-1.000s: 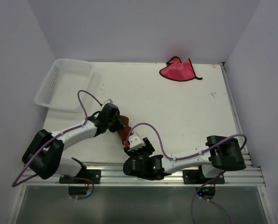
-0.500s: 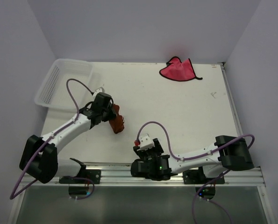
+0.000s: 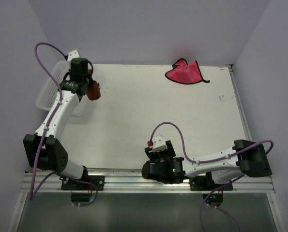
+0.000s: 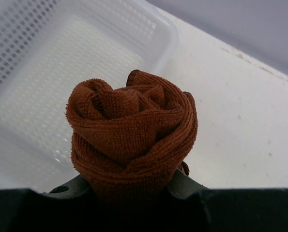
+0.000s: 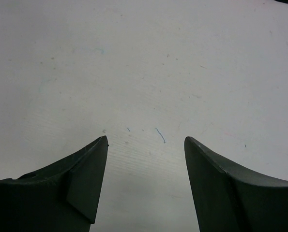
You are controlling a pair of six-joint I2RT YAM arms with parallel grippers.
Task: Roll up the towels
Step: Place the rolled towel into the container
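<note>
fuzzy terry rust towel [image 4: 131,140], perforated white plastic basket [image 4: 156,26] (faintly glossy), matt scuffed table [image 4: 240,121]

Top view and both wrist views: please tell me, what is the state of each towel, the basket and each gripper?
Brown towel: rolled up, lifted, by the basket.
Pink towel: not rolled, lying loose and crumpled.
Basket: upright, empty where visible.
Left gripper: shut on the brown towel.
Right gripper: open, holding nothing.
</note>
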